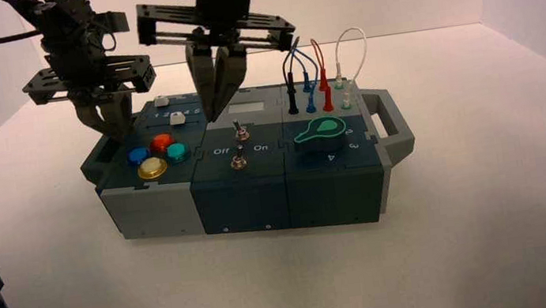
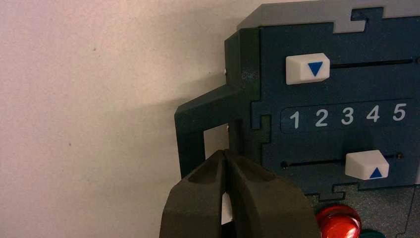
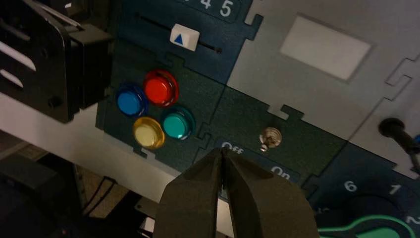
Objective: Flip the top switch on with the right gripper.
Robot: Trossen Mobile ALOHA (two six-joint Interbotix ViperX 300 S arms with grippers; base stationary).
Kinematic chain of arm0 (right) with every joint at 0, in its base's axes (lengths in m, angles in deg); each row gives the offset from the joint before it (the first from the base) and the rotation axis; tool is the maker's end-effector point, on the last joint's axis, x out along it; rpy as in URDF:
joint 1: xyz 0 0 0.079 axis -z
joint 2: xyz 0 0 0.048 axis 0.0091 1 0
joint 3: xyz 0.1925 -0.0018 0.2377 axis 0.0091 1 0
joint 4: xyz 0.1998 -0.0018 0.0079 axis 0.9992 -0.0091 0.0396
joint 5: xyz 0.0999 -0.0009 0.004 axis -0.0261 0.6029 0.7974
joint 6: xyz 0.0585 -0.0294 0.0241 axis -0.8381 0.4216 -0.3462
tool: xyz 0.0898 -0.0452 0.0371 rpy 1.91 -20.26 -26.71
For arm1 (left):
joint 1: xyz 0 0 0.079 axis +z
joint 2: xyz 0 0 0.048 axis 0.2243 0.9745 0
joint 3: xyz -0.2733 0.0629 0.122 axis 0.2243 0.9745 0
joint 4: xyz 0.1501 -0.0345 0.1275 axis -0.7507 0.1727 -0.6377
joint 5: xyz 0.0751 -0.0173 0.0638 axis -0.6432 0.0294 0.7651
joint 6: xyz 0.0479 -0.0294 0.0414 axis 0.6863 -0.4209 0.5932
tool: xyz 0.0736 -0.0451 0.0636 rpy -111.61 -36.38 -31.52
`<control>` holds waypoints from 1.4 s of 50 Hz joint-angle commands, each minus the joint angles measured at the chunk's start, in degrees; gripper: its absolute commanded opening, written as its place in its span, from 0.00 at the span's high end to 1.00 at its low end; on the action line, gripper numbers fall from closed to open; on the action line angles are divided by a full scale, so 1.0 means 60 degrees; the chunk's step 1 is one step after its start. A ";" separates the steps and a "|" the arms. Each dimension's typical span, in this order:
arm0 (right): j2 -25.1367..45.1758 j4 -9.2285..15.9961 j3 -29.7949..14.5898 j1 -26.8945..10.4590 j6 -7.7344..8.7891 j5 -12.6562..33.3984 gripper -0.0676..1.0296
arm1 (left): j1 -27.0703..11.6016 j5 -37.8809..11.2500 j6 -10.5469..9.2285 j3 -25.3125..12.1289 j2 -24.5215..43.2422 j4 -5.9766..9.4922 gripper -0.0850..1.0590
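The top switch (image 1: 239, 132), a tiny silver toggle, stands on the box's dark middle panel above the "Off" and "On" lettering. It also shows in the right wrist view (image 3: 270, 138). My right gripper (image 1: 215, 114) is shut and empty. It hangs over the back of that panel, a little left of the switch and apart from it. In the right wrist view its tips (image 3: 224, 151) lie over the "Off" lettering. My left gripper (image 1: 117, 131) is shut and empty over the box's left end, above the left handle (image 2: 198, 124).
A second silver toggle (image 1: 238, 161) stands nearer the front. Blue, red, yellow and teal buttons (image 1: 154, 155) sit left of the switches, two white slider caps (image 2: 366, 164) behind them. A green knob (image 1: 320, 133), plugged wires (image 1: 321, 76) and a grey handle (image 1: 394, 126) are on the right.
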 commanded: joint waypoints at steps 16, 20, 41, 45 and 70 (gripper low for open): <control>0.0132 -0.0557 -0.0337 -0.0103 -0.0645 0.0220 0.96 | -0.0146 0.0146 0.0176 0.0146 0.0586 -0.0132 0.95; 0.0176 -0.0776 -0.0366 -0.0103 -0.0747 0.0352 0.96 | -0.0146 0.0146 0.0176 0.0146 0.0601 -0.0132 0.95; 0.0337 -0.1172 -0.0322 -0.0103 -0.0850 0.0483 0.96 | -0.0161 0.0146 0.0190 0.0146 0.0601 -0.0132 0.95; 0.0337 -0.1260 -0.0337 -0.0088 -0.0879 0.0513 0.96 | -0.0176 0.0146 0.0190 0.0146 0.0601 -0.0132 0.95; 0.0337 -0.1670 -0.0308 0.0103 -0.1025 0.0820 0.96 | -0.0234 0.0132 0.0234 0.0146 0.0615 -0.0132 0.95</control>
